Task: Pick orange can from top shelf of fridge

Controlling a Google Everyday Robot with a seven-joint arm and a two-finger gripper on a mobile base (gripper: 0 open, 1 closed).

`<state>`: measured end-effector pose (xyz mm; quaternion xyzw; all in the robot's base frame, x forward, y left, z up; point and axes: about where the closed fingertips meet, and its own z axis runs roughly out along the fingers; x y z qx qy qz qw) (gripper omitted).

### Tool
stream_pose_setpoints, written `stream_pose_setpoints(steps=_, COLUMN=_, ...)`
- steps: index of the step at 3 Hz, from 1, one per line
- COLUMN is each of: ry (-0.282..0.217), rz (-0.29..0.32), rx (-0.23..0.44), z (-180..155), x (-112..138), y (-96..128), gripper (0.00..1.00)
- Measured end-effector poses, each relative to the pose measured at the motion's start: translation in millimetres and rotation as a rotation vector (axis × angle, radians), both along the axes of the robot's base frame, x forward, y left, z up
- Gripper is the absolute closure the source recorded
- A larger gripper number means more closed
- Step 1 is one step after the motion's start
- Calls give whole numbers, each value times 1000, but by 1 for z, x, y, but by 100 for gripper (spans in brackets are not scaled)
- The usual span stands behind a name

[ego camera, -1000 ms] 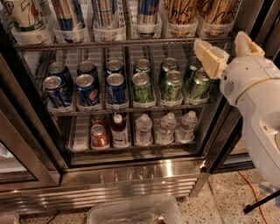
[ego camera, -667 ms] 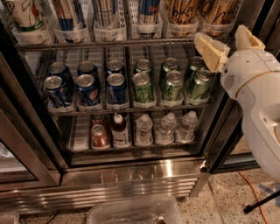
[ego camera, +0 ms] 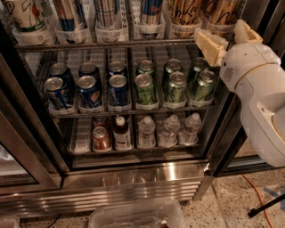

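**While orange cans stand up top, gripper hangs wide at cooler's right edge**

Where the top shelf (ego camera: 111, 44) meets the right side of the fridge (ego camera: 133, 178), the robot's cream gripper (ego camera: 228, 38) hangs with its fingers spread wide and nothing between them. It is just near of and below the rightmost orange can (ego camera: 219, 11). That can stands in a clear lane tray, with a second one like it just to its left. On the rack below, short green cans (ego camera: 173, 87) sit right of blue cans (ego camera: 89, 91), and small bottles (ego camera: 169, 131) line the lowest rack.
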<state>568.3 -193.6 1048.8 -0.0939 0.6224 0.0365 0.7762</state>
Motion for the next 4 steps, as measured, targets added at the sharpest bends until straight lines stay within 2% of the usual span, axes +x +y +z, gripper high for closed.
stream_pose_setpoints(steps=1, ry=-7, rz=2, rx=9, z=0, x=10, y=-1, gripper=29)
stream_pose_setpoints(steps=2, ry=-34, rz=0, rx=60, z=7, x=34, y=-7, gripper=29)
stream_pose_setpoints(steps=4, ry=-28, rz=-9, rx=84, z=7, x=48, y=-10, gripper=29)
